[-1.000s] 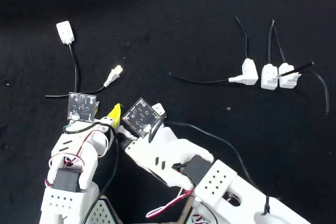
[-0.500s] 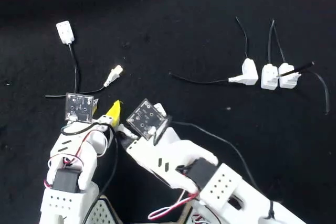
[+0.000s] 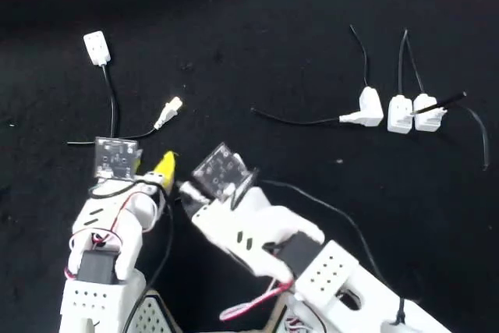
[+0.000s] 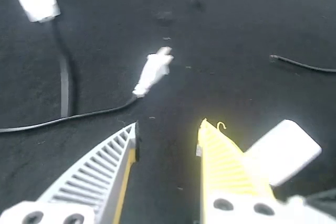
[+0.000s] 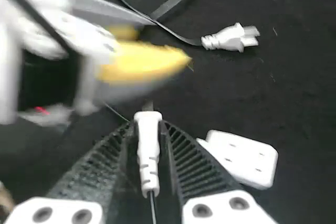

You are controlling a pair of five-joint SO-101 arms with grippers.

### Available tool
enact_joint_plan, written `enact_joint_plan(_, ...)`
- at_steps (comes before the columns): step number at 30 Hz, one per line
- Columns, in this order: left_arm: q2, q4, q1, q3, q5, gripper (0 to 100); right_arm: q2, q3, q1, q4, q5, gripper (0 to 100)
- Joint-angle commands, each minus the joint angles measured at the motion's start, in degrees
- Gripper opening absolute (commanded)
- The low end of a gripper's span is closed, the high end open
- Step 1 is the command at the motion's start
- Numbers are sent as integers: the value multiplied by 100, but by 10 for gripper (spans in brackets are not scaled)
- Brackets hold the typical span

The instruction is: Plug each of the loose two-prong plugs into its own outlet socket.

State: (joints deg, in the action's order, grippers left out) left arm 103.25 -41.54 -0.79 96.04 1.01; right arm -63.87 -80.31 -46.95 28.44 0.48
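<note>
Gripping one two-prong plug point(image 5: 148, 153) in my right gripper point(image 5: 148, 125), fingers clamped on its body. Its long axis is running along the fingers, cord end toward my wrist. An outlet socket point(image 5: 242, 158) is lying flat just beside those fingers, off to one side, not ahead, so I'm judging a turn toward it is needed. My left gripper point(image 4: 168, 129) is hanging open and empty, with the second loose plug point(image 4: 152, 72) lying ahead of its gap.

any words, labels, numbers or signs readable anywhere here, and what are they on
None can be read.
The small circuit boards on top of the arms carry marks too small to make out.
The white socket, the held plug and the loose plug show no print.
</note>
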Motion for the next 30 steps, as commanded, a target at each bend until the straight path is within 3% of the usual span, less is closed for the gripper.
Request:
enact_joint_plan(1,35,62,-479,-136,-352,191,567,716,721,123,53,11)
enact_joint_plan(9,35,18,-1095,-171,-571,191,2079,2862,1582,2092,360,11)
enact_joint_plan(17,35,18,-1042,-154,-580,191,4268,5191,1705,4202,659,11)
enact_joint_plan(30,35,-387,-822,-207,-545,191,7169,8532,1987,6242,659,10)
